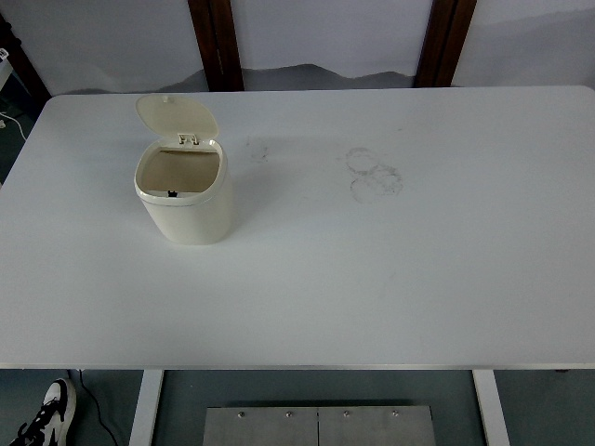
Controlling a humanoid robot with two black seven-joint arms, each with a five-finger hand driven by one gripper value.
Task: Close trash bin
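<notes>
- The trash bin [186, 200] stands upright at about ten o'clock on the white table [372, 279], well in from every edge, its mouth open and the inside looking empty.
- Its lid [177, 116] is swung up and back on a hinge at the far rim, tilted away from the robot.
- It looks like thin cream plastic: probably light, stiff and smooth (likely to slide or tip if pushed sideways).
- Best contact, I judge, is the lid's top edge, pressed forward and down; the body needs no grasp.
- Neither robot hand is in view, so the state of their fingers cannot be told.
- The tabletop is flat with faint ring marks [375, 175] near one o'clock.
- Beyond it are dark wooden posts [216, 42]; a shoe [42, 416] shows below at seven o'clock.
</notes>
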